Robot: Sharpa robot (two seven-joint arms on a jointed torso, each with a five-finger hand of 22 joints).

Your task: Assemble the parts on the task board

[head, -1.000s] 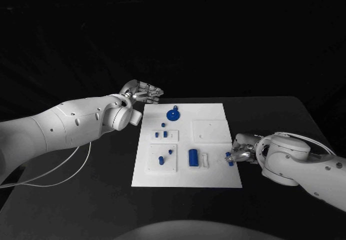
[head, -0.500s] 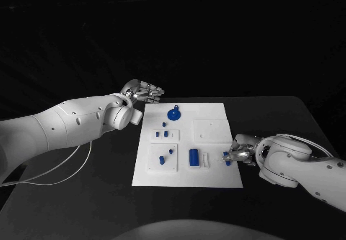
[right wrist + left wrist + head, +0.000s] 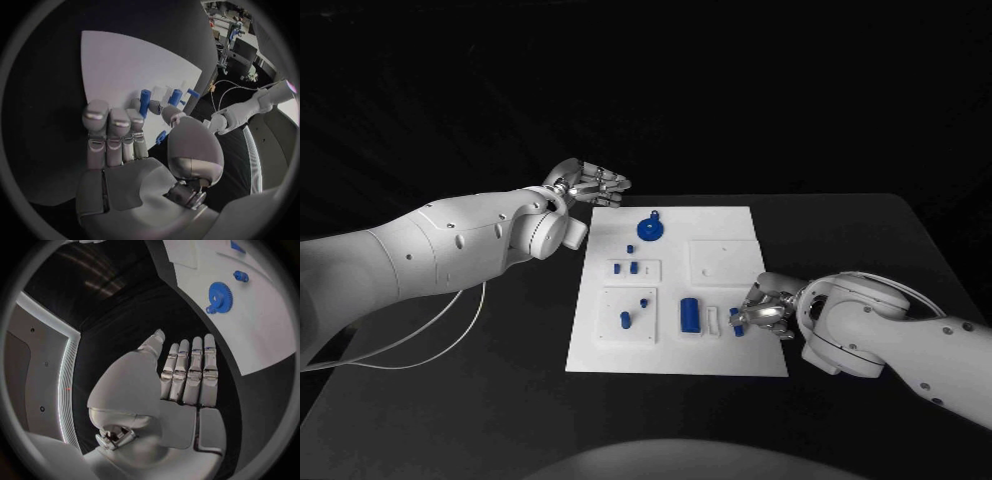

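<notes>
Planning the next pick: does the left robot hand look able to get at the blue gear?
Probably yes. The left robot hand hangs open beside the task board corner, and nothing lies between it and the blue gear.

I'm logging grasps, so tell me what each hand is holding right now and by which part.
The right hand pinches a small blue peg around its middle. The left hand holds nothing.

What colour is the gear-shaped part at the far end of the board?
Blue. The gear shows best in the left wrist view, lying on the white board.
</notes>
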